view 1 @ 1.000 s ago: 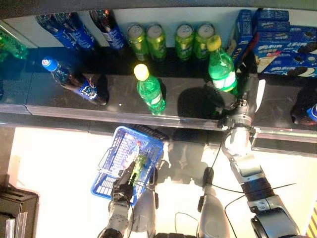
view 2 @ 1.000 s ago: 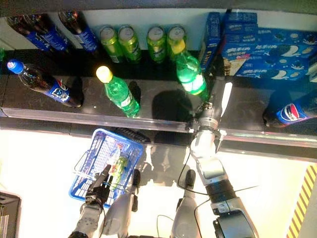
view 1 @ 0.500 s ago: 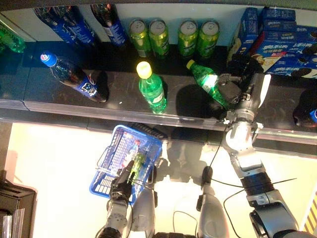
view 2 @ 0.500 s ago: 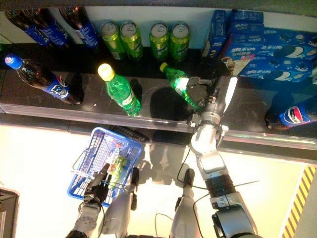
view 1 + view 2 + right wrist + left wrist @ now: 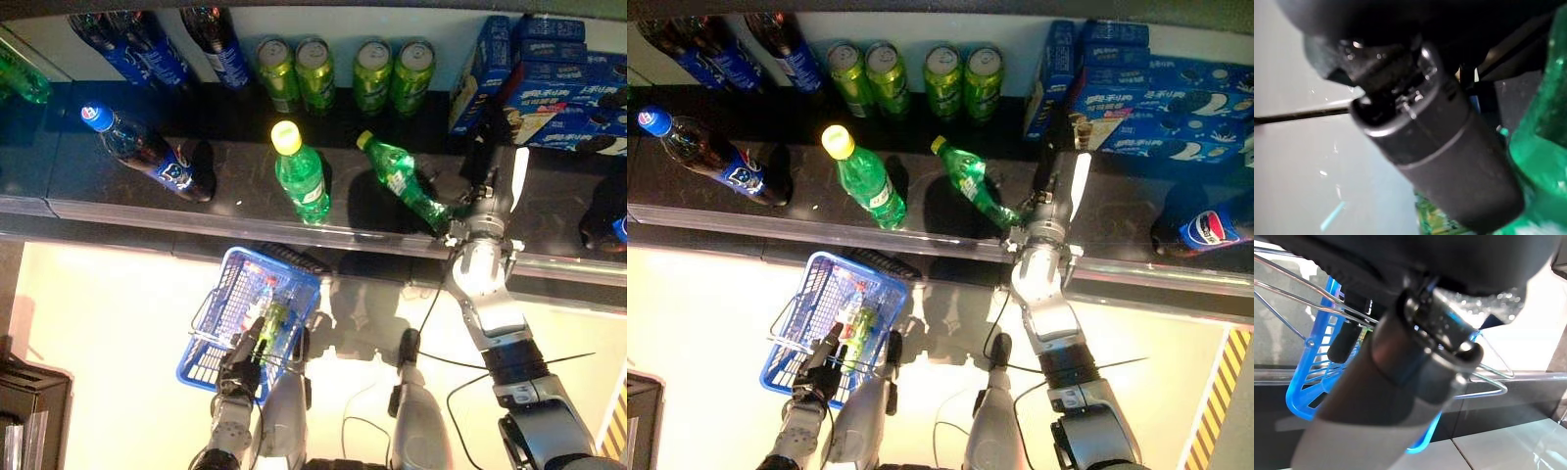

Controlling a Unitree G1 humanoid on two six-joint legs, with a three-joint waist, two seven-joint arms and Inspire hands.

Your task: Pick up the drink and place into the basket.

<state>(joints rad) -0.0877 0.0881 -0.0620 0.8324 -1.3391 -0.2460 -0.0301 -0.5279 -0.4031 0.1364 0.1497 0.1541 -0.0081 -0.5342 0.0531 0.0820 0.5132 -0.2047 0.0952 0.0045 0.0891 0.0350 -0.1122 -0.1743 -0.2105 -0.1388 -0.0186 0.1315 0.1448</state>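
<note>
Left eye view: right hand (image 5: 468, 201) is open beside a tilted, glossy green plastic bottle (image 5: 402, 182) near the shelf (image 5: 118, 196) edge; left hand (image 5: 240, 362) grips the blue wire basket (image 5: 211, 323).

The floor (image 5: 118, 313) below the dark shelf (image 5: 235, 186) glares nearly white, washing out detail. The shelf itself sits dim, and bottles cast hard shadows beside them on it. Both wrist views are blurred, their dark foreground bulk out of focus.
</note>
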